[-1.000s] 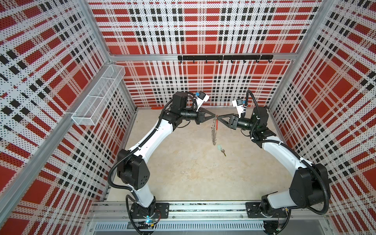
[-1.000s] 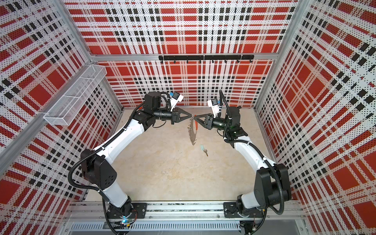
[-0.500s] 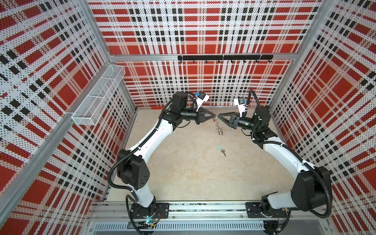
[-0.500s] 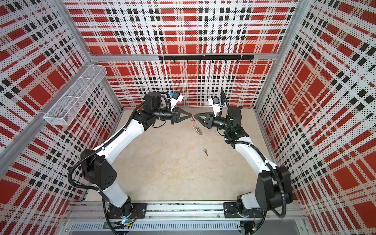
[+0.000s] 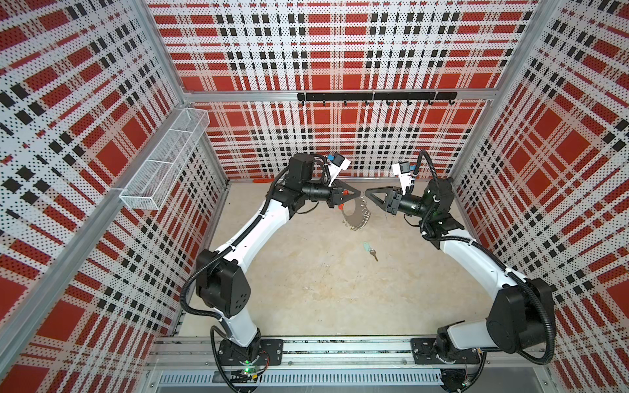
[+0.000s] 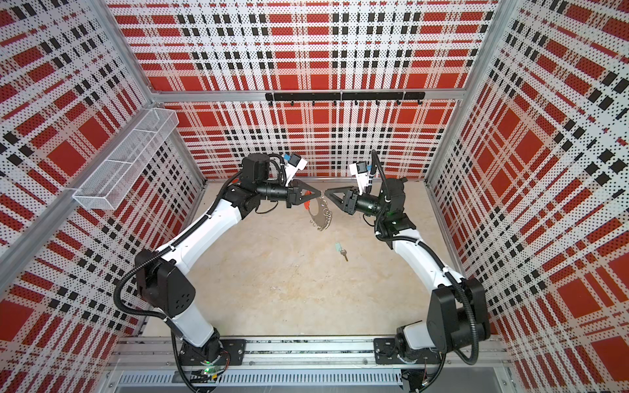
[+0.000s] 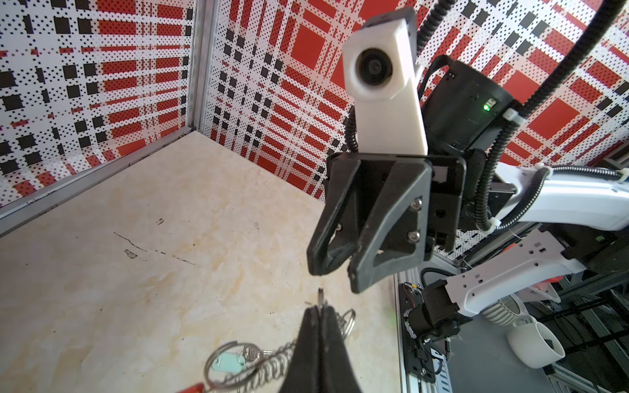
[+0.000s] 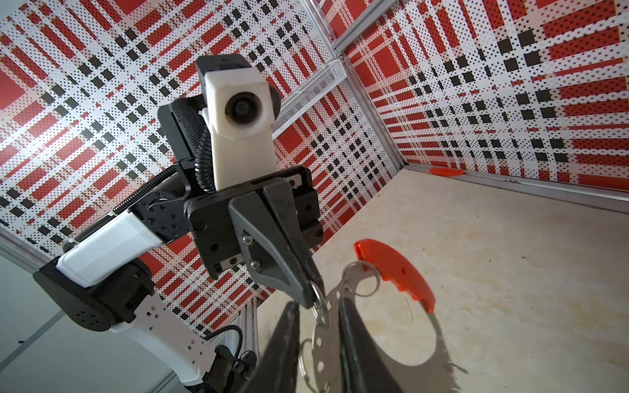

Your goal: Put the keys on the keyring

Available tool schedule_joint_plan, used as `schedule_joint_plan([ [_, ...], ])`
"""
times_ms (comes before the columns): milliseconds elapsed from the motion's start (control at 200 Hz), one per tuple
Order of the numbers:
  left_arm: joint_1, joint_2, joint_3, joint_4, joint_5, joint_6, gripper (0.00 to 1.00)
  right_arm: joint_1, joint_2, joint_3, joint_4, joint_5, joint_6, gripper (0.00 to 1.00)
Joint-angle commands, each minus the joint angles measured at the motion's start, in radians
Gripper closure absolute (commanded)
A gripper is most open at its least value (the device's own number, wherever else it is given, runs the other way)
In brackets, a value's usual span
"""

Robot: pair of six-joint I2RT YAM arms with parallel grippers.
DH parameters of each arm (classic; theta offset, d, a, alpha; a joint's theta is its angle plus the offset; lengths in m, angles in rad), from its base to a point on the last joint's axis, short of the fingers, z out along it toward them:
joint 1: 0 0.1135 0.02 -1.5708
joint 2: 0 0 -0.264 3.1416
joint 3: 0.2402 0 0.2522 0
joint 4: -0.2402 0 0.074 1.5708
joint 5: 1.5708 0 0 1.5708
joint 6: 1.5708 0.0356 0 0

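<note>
The keyring (image 5: pixel 355 217) hangs in the air at the back of the floor, a grey metal hoop fringed with wire loops, with a red segment (image 8: pixel 398 272). My left gripper (image 5: pixel 361 194) is shut on one small wire loop at its top, as the left wrist view shows (image 7: pixel 320 308). My right gripper (image 5: pixel 367 195) faces it tip to tip and stands open; in the right wrist view its fingers (image 8: pixel 350 340) straddle the perforated metal band (image 8: pixel 323 350). The keys (image 5: pixel 369 250), a teal tag with a small key, lie on the floor nearer the front, apart from both grippers.
An orange-red strip (image 5: pixel 262 181) lies at the foot of the back wall. A white wire basket (image 5: pixel 163 163) hangs on the left wall and a black hook rail (image 5: pixel 376 97) on the back wall. White mugs (image 7: pixel 534 343) stand outside the cell.
The keyring hung edge-on between the two grippers a second ago; it has swung round and now shows its flat face under the left gripper. The right gripper drew back slightly and has stayed back.
</note>
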Motion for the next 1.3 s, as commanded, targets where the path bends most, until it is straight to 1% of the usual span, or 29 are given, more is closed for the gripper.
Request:
schedule_joint_plan([
  [0, -0.009, -0.011, 0.043, 0.018, 0.02, 0.011, 1.0, 0.009, 0.006, -0.004, 0.035, -0.017, -0.002, 0.76],
  [236, -0.008, -0.01, 0.051, 0.016, 0.026, 0.008, 1.0, 0.015, 0.006, -0.008, 0.035, -0.018, -0.002, 0.74],
  [471, -0.011, -0.01, 0.054, 0.016, 0.027, 0.009, 1.0, 0.03, 0.009, -0.008, 0.038, -0.017, -0.002, 0.75],
  [907, -0.012, -0.021, 0.048, 0.009, 0.027, 0.014, 1.0, 0.035, 0.006, -0.01, 0.041, -0.012, 0.001, 0.85],
  [1112, -0.017, -0.022, 0.048, 0.009, 0.027, 0.014, 1.0, 0.046, 0.01, -0.015, 0.064, -0.012, 0.015, 0.96],
  [1152, -0.016, -0.021, 0.048, 0.009, 0.025, 0.014, 1.0, 0.049, 0.011, -0.014, 0.065, -0.011, 0.013, 1.0],
  [1293, -0.015, -0.028, 0.044, 0.008, 0.023, 0.013, 1.0, 0.05, 0.005, -0.026, 0.093, 0.002, 0.033, 1.0],
])
